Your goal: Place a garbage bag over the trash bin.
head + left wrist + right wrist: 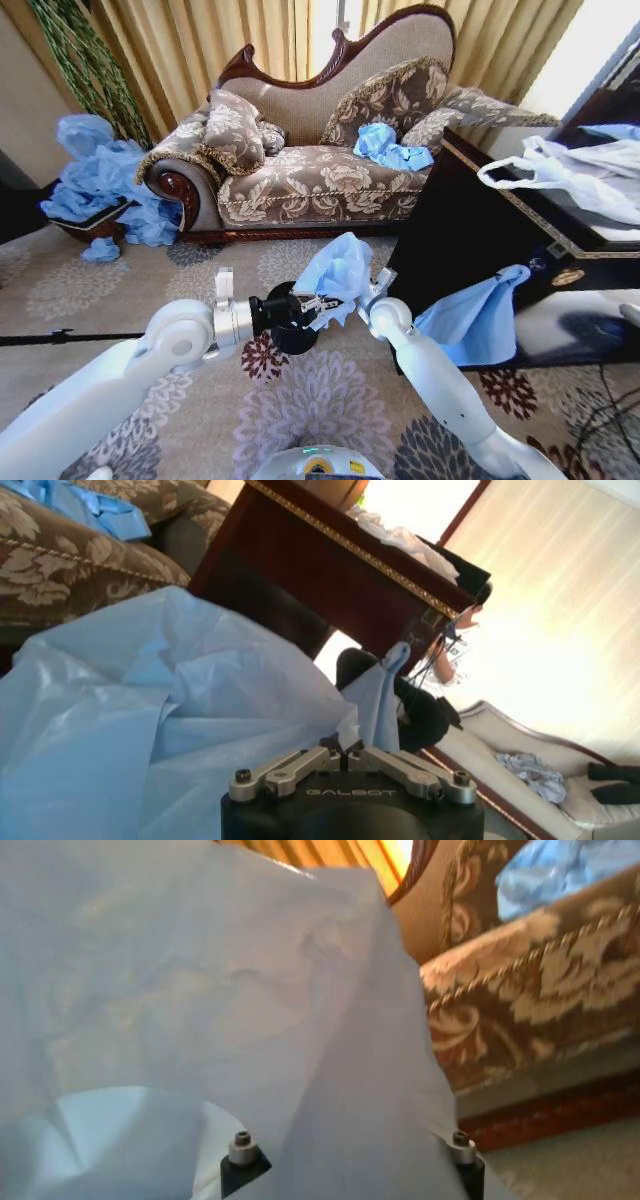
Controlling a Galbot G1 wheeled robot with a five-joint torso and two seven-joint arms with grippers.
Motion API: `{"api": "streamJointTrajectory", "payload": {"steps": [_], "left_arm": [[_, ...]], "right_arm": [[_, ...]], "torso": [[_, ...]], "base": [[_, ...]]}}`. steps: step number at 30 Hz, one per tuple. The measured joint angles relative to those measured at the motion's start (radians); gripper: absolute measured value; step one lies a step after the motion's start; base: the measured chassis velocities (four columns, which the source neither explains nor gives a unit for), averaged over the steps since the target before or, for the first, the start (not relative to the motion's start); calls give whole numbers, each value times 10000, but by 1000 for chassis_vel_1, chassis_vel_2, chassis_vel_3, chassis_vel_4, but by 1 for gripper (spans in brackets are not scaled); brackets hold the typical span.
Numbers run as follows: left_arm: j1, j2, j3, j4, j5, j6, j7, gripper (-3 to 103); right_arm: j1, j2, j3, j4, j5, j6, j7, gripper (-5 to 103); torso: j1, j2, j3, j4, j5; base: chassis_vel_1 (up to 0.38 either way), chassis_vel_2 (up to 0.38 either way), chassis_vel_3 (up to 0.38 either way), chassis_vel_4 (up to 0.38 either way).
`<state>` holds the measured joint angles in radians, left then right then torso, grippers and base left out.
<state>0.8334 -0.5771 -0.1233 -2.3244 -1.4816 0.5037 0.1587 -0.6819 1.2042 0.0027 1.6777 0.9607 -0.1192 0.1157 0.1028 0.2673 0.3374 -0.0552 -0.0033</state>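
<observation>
Garbage bag was held up between both grippers over the patterned carpet, just above the trash bin, whose black rim peeked out below the film. Left gripper looked clenched on a bunched fold of the bag, fingers drawn together in the left wrist view. Right gripper sat against the bag's far edge, its fingers buried in film; I could not tell whether they were pinching. The bag read as thin, soft and very light, crumpling and ballooning freely; judged slippery and easy to tear, best gripped at the mouth hem on opposite sides so it could be spread over the rim. Room: floral sofa behind with a loose blue bag on the seat, heap of blue bags beside it, dark wooden table to the right carrying a white plastic bag
</observation>
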Motion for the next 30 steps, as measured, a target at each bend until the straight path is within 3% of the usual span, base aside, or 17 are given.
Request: {"api": "streamJointTrajectory", "payload": {"steps": [5, 6, 9, 10, 11, 17, 22, 27, 30], "left_arm": [[77, -402, -407, 1039, 184, -396, 247, 0], [14, -518, -438, 1411, 265, -511, 492, 0], [-419, -944, -486, 2991, 629, -922, 1989, 0], [-419, -944, -486, 2991, 629, -922, 1989, 0], [-680, -1182, -504, 3571, 666, -1042, 2410, 0], [-620, -1552, -735, 4111, 557, -1255, 2381, 0], [-142, -1708, -1557, 4485, 754, -1336, 2456, 0], [-643, -1650, -1650, 5405, 809, -1488, 2714, 0], [-890, -1691, -1626, 5932, 829, -1626, 2722, 0]], "right_arm": [[179, -139, -285, 112, -191, -125, 145, 0], [204, -139, -320, 55, -255, -149, 138, 0], [273, -135, -503, -124, -380, -250, 108, 0], [273, -135, -503, -124, -380, -250, 108, 0], [302, -116, -612, -259, -436, -282, 40, 0], [345, 79, -895, -643, -885, -261, -239, 0], [413, 225, -1145, -836, -1150, -197, -386, 0], [807, 495, -1117, -1317, -1208, -107, -388, 0], [1082, 653, -1156, -1561, -1281, -86, -392, 0]], "torso": [[-1, 0, -1, 1, -1], [0, 0, 0, 2, -2], [1, 0, 0, 0, -4], [1, 0, 0, 0, -4], [1, 0, 1, -1, -3], [1, 0, 1, -2, -1], [-1, 0, 0, 6, -2], [0, 0, 0, -4, 0], [0, 0, 0, 2, -1]], "base": [[0, 0, 0, 0], [0, 0, 0, 0], [0, 0, 0, 0], [0, 0, 0, 0], [0, 0, 0, 0], [0, 0, 0, 0], [0, 0, 0, 0], [0, 0, 0, 0], [0, 0, 0, 0]]}}
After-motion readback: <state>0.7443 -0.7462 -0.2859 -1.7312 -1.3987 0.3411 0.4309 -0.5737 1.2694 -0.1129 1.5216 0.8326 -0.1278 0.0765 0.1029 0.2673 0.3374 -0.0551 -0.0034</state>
